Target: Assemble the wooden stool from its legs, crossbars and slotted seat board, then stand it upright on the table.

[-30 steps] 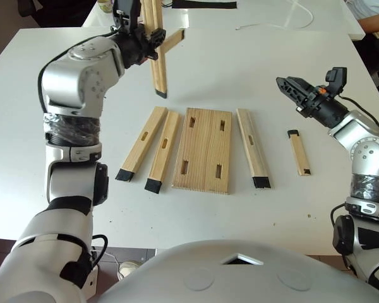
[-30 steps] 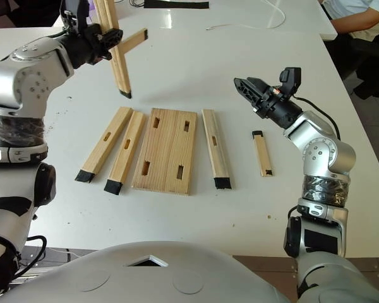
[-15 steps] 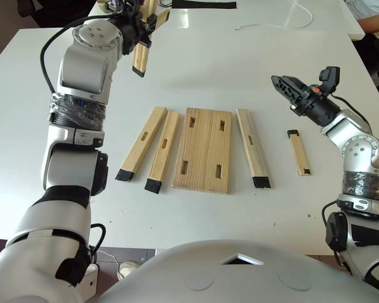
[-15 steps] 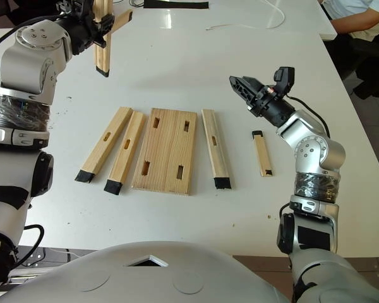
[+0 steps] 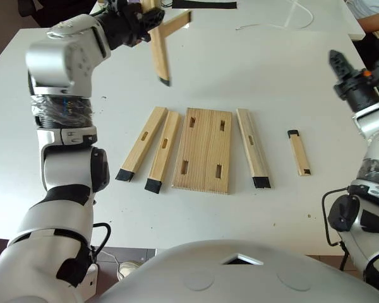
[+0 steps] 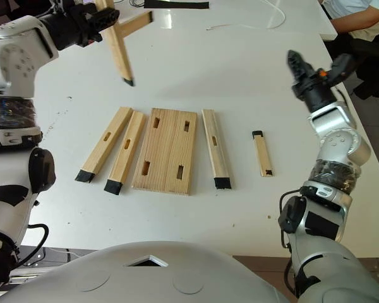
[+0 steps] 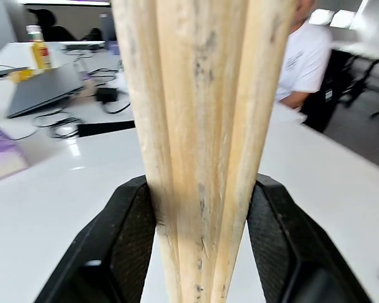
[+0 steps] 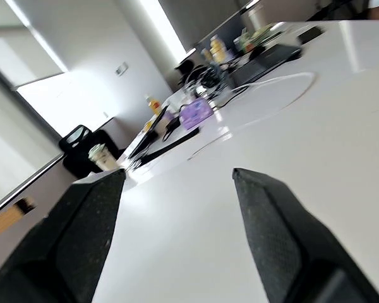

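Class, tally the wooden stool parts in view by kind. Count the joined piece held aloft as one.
Loose legs: 3
Seat board: 1
Loose short crossbar: 1
Joined piece held aloft: 1
Total: 6

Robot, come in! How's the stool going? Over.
Left gripper shut on joined leg, raised. Right gripper open, empty. Board and loose parts flat on table.
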Controlling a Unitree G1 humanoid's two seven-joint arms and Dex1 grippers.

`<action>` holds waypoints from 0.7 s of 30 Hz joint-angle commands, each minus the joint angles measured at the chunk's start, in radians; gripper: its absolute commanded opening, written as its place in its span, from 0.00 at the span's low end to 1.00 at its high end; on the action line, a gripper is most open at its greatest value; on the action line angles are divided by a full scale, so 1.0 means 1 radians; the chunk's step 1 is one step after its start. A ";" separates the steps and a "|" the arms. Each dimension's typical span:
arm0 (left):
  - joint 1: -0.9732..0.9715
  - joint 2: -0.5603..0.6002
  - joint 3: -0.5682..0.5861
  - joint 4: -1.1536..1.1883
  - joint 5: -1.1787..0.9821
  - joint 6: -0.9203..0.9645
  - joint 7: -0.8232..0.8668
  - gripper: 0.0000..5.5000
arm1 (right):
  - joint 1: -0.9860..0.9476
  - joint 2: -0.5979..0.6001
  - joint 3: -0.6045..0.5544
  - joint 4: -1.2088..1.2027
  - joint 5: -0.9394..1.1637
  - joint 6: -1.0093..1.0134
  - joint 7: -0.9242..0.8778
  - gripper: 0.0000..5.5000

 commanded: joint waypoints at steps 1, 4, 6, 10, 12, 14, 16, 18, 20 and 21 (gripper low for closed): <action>-0.001 0.031 0.096 -0.071 -0.113 0.090 -0.031 0.37 | -0.005 -0.029 -0.043 0.060 -0.021 -0.060 -0.028 0.57; 0.022 0.025 0.173 -0.102 -0.243 0.104 -0.119 0.37 | 0.035 0.006 -0.050 0.000 -0.018 -0.099 -0.048 0.57; 0.033 0.022 0.223 -0.115 -0.334 0.089 -0.197 0.37 | 0.063 0.020 -0.056 -0.033 -0.010 -0.108 -0.050 0.57; -0.023 0.009 0.281 -0.133 -0.532 0.126 -0.289 0.37 | 0.113 0.044 -0.075 -0.087 0.013 -0.109 -0.060 0.57; -0.067 -0.009 0.297 -0.142 -0.615 0.128 -0.277 0.37 | 0.137 0.063 -0.076 -0.122 0.024 -0.103 -0.067 0.57; -0.101 -0.037 0.317 -0.158 -0.699 0.112 -0.249 0.37 | 0.154 0.074 -0.074 -0.142 0.030 -0.096 -0.069 0.57; -0.143 -0.075 0.345 -0.177 -0.799 0.080 -0.190 0.37 | 0.166 0.077 -0.077 -0.158 0.039 -0.084 -0.074 0.57; -0.188 -0.115 0.374 -0.194 -0.901 0.024 -0.119 0.37 | 0.173 0.075 -0.077 -0.162 0.046 -0.075 -0.080 0.57; -0.222 -0.147 0.392 -0.222 -0.984 -0.040 -0.062 0.37 | 0.172 0.073 -0.069 -0.163 0.050 -0.065 -0.084 0.57; -0.231 -0.157 0.394 -0.238 -1.011 -0.066 -0.040 0.37 | 0.170 0.073 -0.064 -0.164 0.051 -0.058 -0.086 0.57</action>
